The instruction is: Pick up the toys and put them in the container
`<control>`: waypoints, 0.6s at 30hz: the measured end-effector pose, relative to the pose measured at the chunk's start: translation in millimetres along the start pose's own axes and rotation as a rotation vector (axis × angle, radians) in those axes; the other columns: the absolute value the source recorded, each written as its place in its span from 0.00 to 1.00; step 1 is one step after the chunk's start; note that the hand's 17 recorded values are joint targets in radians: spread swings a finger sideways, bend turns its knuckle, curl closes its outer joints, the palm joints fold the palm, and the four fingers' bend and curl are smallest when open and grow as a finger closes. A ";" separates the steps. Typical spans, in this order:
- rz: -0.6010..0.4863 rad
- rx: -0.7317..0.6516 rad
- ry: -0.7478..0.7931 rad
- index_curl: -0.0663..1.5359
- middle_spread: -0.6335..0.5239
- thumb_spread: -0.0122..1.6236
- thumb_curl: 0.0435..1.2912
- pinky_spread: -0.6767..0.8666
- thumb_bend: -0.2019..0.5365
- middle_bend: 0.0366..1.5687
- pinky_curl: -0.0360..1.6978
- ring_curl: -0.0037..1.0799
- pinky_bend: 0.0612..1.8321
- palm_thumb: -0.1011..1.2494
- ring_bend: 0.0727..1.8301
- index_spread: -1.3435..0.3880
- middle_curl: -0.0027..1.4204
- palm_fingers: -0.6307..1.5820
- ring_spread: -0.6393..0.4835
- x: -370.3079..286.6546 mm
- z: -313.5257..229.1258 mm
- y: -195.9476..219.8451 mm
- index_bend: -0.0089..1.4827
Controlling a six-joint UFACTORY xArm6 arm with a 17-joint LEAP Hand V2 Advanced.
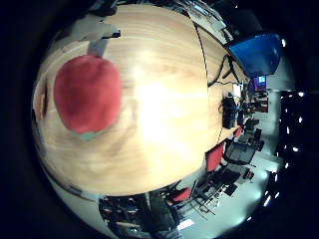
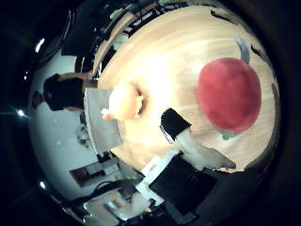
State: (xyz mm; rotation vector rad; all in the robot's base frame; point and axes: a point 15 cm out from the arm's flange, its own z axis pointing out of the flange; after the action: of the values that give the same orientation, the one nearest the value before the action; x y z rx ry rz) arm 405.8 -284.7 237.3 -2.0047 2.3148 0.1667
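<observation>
- My hand hangs over the wooden table holding nothing, fingers loosely extended.
- The red plush toy lies on the table, off one fingertip toward two o'clock.
- A pale orange toy rests by the grey container.
- Risk: the soft round toy may squash and roll from a shallow grasp.

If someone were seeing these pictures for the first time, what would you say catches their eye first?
First comes the big red plush toy, round and lying on the pale wooden table, filling much of both palm views. Next is a smaller yellowish toy on the same table, beside a grey container at the table's edge. A black-tipped white finger of the robot hand reaches in between the two toys, touching neither.
</observation>
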 end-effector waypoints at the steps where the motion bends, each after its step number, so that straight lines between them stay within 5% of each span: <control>1: 0.001 -0.004 -0.002 0.25 0.36 0.62 0.20 0.50 0.24 0.18 0.02 0.16 0.48 0.40 0.38 0.51 0.26 0.44 0.40 1.0 2.6 -0.8 0.13; 18: 0.019 -0.066 -0.035 0.24 0.34 0.63 0.21 0.45 0.26 0.19 0.02 0.20 0.49 0.50 0.44 0.51 0.27 0.49 0.35 13.2 56.4 -14.1 0.10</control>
State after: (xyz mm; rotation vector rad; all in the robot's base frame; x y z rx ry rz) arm 417.1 -292.2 179.2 -1.9932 2.3378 0.2805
